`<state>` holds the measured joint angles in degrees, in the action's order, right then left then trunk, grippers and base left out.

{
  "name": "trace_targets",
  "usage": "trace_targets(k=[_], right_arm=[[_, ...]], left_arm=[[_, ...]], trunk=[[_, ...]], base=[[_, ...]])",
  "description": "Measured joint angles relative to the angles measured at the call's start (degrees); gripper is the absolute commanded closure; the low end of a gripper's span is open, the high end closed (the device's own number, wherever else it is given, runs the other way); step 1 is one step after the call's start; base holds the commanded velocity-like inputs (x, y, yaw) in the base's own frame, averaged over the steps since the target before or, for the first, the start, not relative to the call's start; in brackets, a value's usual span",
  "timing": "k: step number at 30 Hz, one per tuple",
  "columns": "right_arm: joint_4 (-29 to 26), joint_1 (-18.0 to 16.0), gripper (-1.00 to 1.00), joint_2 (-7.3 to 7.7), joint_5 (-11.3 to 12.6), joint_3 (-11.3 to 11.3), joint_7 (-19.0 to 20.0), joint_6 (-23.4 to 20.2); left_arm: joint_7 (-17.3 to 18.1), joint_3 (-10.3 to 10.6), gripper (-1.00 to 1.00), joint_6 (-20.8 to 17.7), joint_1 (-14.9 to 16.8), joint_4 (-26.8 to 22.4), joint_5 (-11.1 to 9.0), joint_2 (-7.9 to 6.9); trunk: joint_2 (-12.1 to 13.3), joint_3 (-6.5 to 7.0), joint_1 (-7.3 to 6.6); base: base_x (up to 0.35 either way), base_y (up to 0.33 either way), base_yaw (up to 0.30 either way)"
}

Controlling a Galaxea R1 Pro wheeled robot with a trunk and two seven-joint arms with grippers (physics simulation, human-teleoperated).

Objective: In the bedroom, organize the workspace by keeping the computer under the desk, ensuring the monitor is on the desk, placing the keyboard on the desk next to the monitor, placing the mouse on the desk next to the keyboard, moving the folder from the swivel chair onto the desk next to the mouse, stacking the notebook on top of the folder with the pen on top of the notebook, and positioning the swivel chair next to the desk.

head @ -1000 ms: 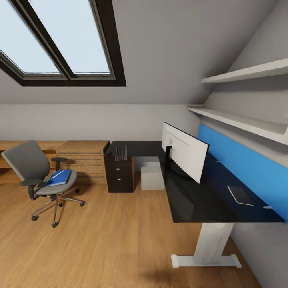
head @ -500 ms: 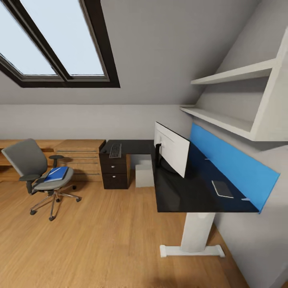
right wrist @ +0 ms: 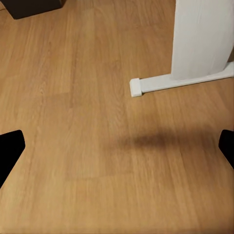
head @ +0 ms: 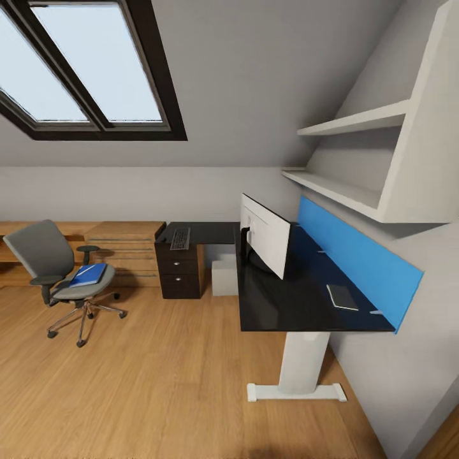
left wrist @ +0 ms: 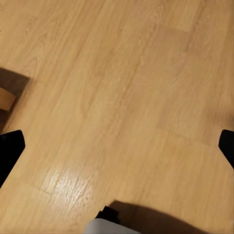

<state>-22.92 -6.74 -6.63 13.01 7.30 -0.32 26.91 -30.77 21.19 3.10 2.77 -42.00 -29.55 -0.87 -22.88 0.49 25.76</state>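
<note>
The view has pulled back from the counter (head: 306,312), so nothing is in reach: both sets of fingers hang spread over bare floor, the folder (head: 88,274) on the chair (head: 64,274).

Attic room, as we see it

We look over a wooden floor (head: 159,382), a dark-framed skylight (head: 83,70), white wall shelves (head: 357,121), a blue wall panel (head: 357,255) and light wooden low shelving (head: 124,245).

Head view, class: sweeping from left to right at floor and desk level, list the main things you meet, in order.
swivel chair → folder → keyboard → computer → monitor → notebook
</note>
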Motion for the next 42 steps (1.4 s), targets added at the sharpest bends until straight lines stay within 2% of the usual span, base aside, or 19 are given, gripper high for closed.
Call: trace_targets(k=[11,14,16,18,19,21,22,23,24,27,29,34,37,42], right_arm=[[-0.99,0.0,-1.0,0.14,0.48,-0.44,-0.29,-0.01],[-3.69,-0.05,-1.0,0.57,1.1,-1.09,-0.42,-0.15],[-9.25,-0.08,-1.0,1.23,2.24,-2.35,-0.61,-0.95],[-19.36,-0.12,-1.0,1.8,3.58,-4.21,-1.13,-6.06],[-28.36,-0.16,-1.0,3.44,4.66,-8.1,-5.99,-24.26],[-50.08,-0.64,-1.0,4.4,4.3,-9.65,-9.41,-40.7],[-51.54,-1.16,-1.0,4.63,4.26,-9.98,-10.52,-44.62],[-53.02,-4.91,-1.0,5.71,4.19,-10.77,-13.09,-54.21],[-51.28,-8.36,-1.0,6.78,4.21,-11.39,-14.16,-58.44],[-50.51,-12.14,-1.0,8.37,4.14,-12.08,-15.53,-62.34],[-53.57,-13.39,-1.0,9.9,3.83,-12.36,-16.2,-63.56],[-56.73,-13.19,-1.0,12.5,3.63,-12.5,-16.53,-64.0],[-57.27,-12.37,-1.0,13.37,3.61,-12.59,-16.46,-64.02],[-57.31,-11.9,-1.0,13.75,3.51,-12.6,-16.3,-64.02]], left_arm=[[0.0,-0.02,-1.0,-0.05,0.0,0.62,-0.05,0.0],[0.0,-0.02,-1.0,-0.07,0.0,1.08,-0.03,0.0],[0.0,-0.03,-1.0,-0.07,0.0,1.34,-0.05,0.0],[0.01,-0.02,-1.0,-0.08,0.01,1.54,-0.06,0.0],[0.0,-0.06,-1.0,0.09,-0.01,1.62,-0.02,0.0],[0.0,-0.08,-1.0,0.17,0.03,1.66,-0.01,0.0],[0.0,-0.09,-1.0,0.18,0.02,1.66,0.01,0.0],[0.0,-0.1,-1.0,0.21,0.01,1.66,0.06,-0.02],[0.0,-0.1,-1.0,0.22,0.02,1.67,0.12,-0.05],[0.0,-0.11,-1.0,0.57,0.01,1.62,0.27,-0.18],[-0.02,-0.11,-1.0,1.91,0.0,1.59,0.34,-0.36],[-0.02,-0.11,-1.0,2.79,0.02,1.65,0.36,-0.35],[0.01,-0.11,-1.0,2.96,0.02,1.66,0.36,-0.4],[-0.02,-0.11,-1.0,3.05,0.01,1.66,0.39,-0.48]], trunk=[[0.0,0.0,0.0],[0.0,0.0,0.0],[0.0,0.01,0.0],[0.0,0.02,0.0],[0.01,0.0,0.0],[-0.01,0.02,-0.01],[0.0,0.01,0.0],[0.01,0.01,0.0],[0.02,0.02,0.01],[-0.01,0.01,-0.02],[0.0,0.01,-0.02],[-0.01,0.0,-0.03],[0.0,0.0,-0.03],[0.0,0.0,-0.03]], base=[[-0.001,-0.002,0.0],[0.0,0.0,0.0],[0.0,0.0,0.0],[0.0,0.0,0.0],[0.0,0.0,0.0],[0.0,0.0,0.0],[0.0,0.0,0.0],[0.008,-0.02,0.0],[0.027,-0.043,0.0],[0.12,-0.12,0.0],[0.203,-0.187,0.0],[0.237,-0.182,0.0],[0.298,-0.073,0.0],[0.313,-0.022,0.0]])
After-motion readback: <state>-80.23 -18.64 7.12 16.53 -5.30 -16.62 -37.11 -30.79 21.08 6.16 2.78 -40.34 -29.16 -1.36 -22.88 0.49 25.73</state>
